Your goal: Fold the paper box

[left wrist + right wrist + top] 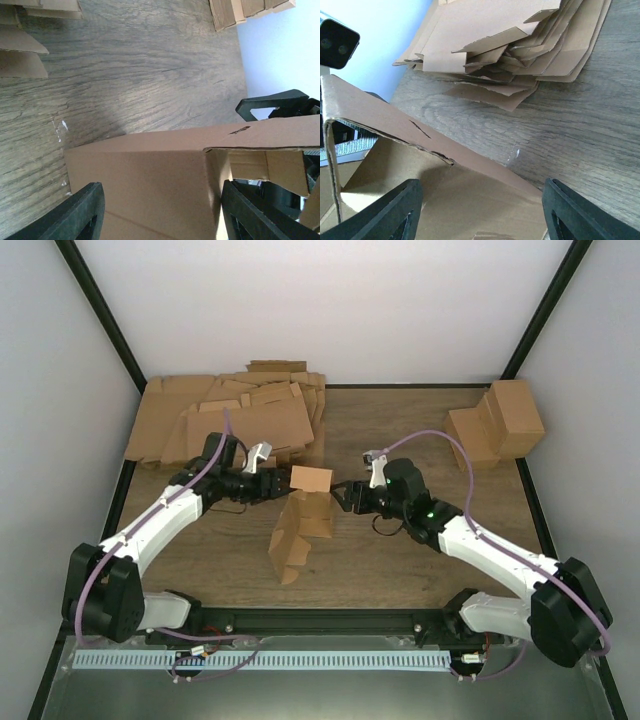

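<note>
The paper box (300,530) stands part-folded midway between the bench's side edges. Left gripper (277,485) and right gripper (346,497) flank it, jaws spread wide.

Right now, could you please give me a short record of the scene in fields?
paper box: partly folded, standing mid-table between the grippers
left gripper: open, at the box's left side
right gripper: open, at the box's right side
cardboard heap: flat sheets, far left corner
folded cuboids: far right edge
table: wood grain
</note>
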Tool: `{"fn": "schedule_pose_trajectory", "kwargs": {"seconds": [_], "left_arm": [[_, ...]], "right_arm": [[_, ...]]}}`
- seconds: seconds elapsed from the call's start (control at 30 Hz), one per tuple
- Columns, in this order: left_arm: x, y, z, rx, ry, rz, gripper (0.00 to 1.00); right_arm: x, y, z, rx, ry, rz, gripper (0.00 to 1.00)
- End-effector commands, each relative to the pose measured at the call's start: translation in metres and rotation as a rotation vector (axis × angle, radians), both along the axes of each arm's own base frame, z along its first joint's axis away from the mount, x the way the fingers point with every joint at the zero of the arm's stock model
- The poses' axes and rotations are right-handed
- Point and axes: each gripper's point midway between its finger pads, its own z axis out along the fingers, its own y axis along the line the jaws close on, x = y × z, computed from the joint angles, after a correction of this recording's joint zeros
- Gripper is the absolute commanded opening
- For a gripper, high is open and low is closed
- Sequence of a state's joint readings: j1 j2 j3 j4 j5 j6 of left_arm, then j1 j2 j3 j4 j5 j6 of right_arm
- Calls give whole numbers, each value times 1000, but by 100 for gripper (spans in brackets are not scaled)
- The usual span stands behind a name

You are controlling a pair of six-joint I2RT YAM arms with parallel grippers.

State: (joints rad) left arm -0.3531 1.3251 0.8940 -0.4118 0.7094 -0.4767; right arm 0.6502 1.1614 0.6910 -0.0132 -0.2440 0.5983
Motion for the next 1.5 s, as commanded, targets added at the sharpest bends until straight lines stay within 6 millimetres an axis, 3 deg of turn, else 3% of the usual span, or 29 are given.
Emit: {"fn": "schedule_pose_trajectory", "kwargs": {"seconds": [0.0,0.4,0.5,0.67,0.83,0.97,1.2,1.33,1.47], "left_arm": [[4,-7,12,-19,-49,-32,66],[-3,-5,13,-16,-51,-28,66],[-5,-4,12,-15,-49,-29,66],[-4,-6,12,-21,-45,-29,66],[-5,-9,16,-29,-53,-32,66],[-8,-12,14,-32,-47,-36,66],[-9,-14,13,-19,-51,-37,66],[-5,-8,17,4,-63,5,66],[-1,5,33,47,-119,82,66]], "right_arm": [[2,4,11,11,-35,26,68],[1,-5,-15,-107,7,22,65],[-2,-6,-8,-85,-13,27,65],[-4,5,21,-6,-62,70,67],[-2,16,32,32,-59,106,67],[1,20,26,33,-37,116,67],[2,16,-8,-36,36,91,61],[-1,8,3,-30,-4,68,61],[-3,-1,29,-26,-84,52,70]]}}
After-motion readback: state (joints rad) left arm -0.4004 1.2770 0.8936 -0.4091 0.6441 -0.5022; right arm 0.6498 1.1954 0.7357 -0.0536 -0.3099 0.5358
